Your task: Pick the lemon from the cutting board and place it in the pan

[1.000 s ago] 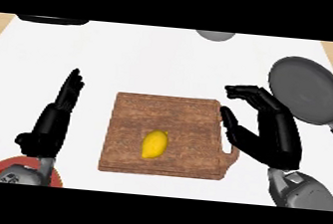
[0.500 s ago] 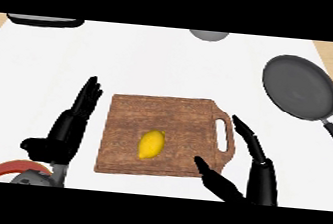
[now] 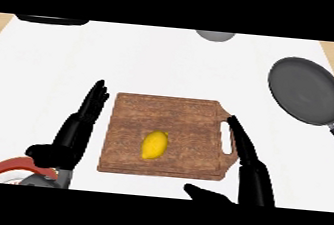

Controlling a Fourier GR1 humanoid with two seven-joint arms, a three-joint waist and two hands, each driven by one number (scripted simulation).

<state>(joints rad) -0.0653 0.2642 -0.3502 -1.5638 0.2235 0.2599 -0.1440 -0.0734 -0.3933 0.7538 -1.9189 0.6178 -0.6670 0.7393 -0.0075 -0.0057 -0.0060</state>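
Lemon (image 3: 154,144) lies untouched at the middle of the cutting board (image 3: 171,115), well apart from the pan (image 3: 307,90) at upper right. Note that your right hand (image 3: 249,164) has dropped back from beside the pan to the board's handle edge, fingers straight; your left hand (image 3: 76,126) rests released alongside. Grasp not yet begun.

A single head view is given, taken from above and tilted steeply down onto the white counter (image 3: 167,59). The cutting board (image 3: 169,135) is seen near the middle of the view, fairly close. The pan (image 3: 307,90) is framed at the right, with its handle cut off by the right edge. The left hand (image 3: 72,131) and right hand (image 3: 250,167) are seen entering from the lower edge. No second view is provided.
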